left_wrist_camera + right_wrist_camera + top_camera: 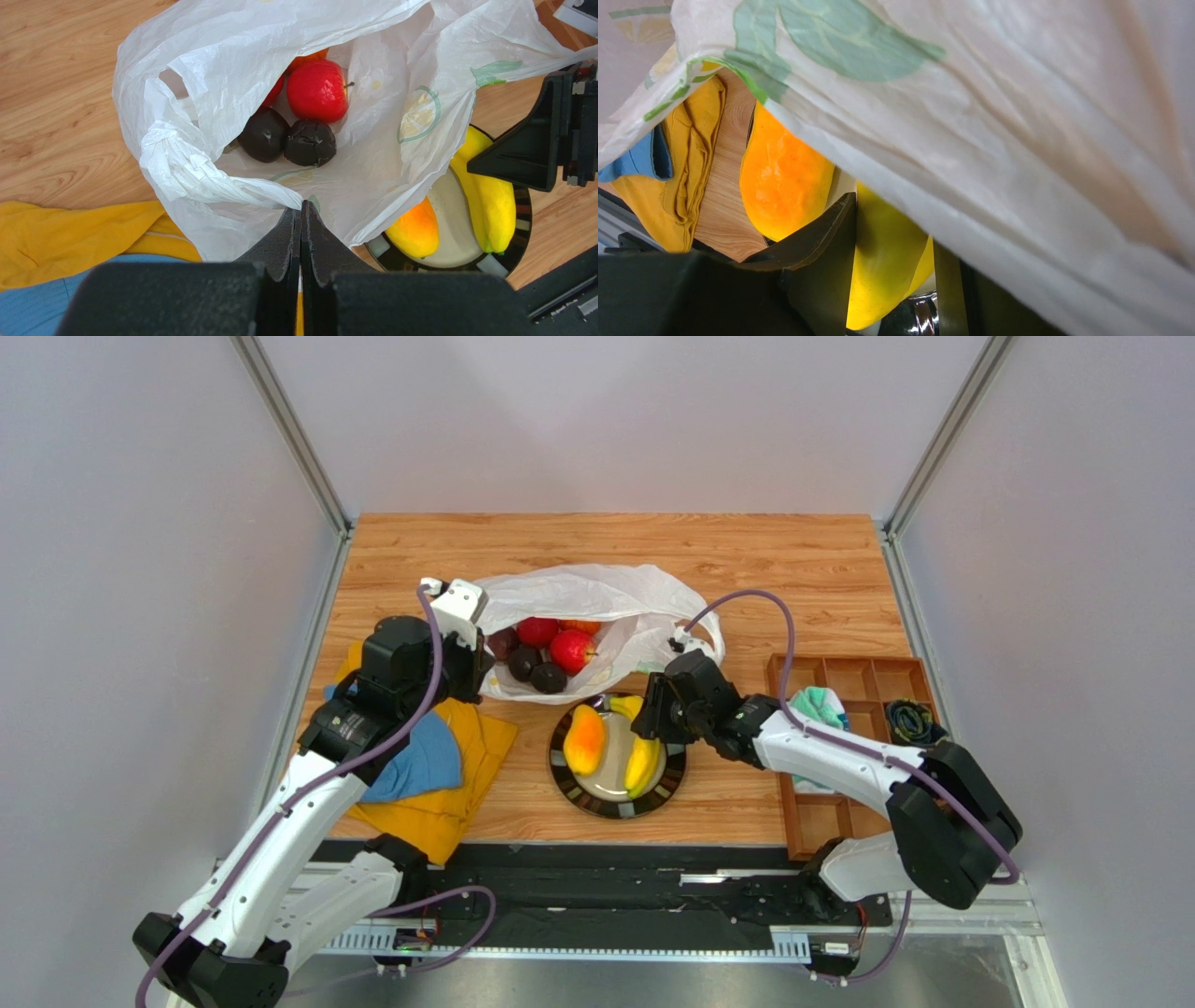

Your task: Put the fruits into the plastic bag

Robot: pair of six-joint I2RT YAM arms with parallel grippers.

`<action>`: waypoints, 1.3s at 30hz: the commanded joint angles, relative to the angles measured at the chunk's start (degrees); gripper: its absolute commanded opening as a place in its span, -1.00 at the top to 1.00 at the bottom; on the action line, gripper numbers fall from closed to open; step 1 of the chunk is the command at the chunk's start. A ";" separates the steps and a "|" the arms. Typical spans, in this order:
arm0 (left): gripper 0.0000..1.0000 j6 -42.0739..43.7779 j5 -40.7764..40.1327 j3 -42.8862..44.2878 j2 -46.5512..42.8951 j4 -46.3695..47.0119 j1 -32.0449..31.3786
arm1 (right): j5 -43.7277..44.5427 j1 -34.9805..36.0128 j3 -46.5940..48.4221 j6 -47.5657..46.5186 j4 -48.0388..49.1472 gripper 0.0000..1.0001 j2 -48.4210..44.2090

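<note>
On the table (814,560), the plastic bag (603,595) lies central, mouth toward 6 o'clock, its rim pinched in the left gripper (302,217). On the black plate (617,809) at its 6 o'clock, the right gripper (892,224) clamps the banana (885,280) beside the mango (414,231). Best lift clear of the drooping bag lip, then carry toward 11 o'clock.

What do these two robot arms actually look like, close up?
Both the left arm and right arm have white tube-like links joined by chunky black joints. A purplish-grey cable loops along each. The fingers are flat, matte black wedges. I see small pale markings on the black joints.
</note>
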 commanded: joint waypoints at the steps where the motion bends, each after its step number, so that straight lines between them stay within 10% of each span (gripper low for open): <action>1: 1.00 -0.72 0.90 2.38 -0.61 0.54 -0.11 | -0.36 -0.03 0.57 -5.16 -3.36 0.51 -4.85; 20: 1.00 -0.72 0.72 2.30 -0.34 0.63 -0.11 | -23.66 0.33 11.55 -21.87 -11.72 0.62 -18.14; 39: 1.00 -0.63 0.63 2.30 -0.52 0.63 -0.11 | -29.37 -2.75 40.72 -19.33 -14.44 0.64 12.97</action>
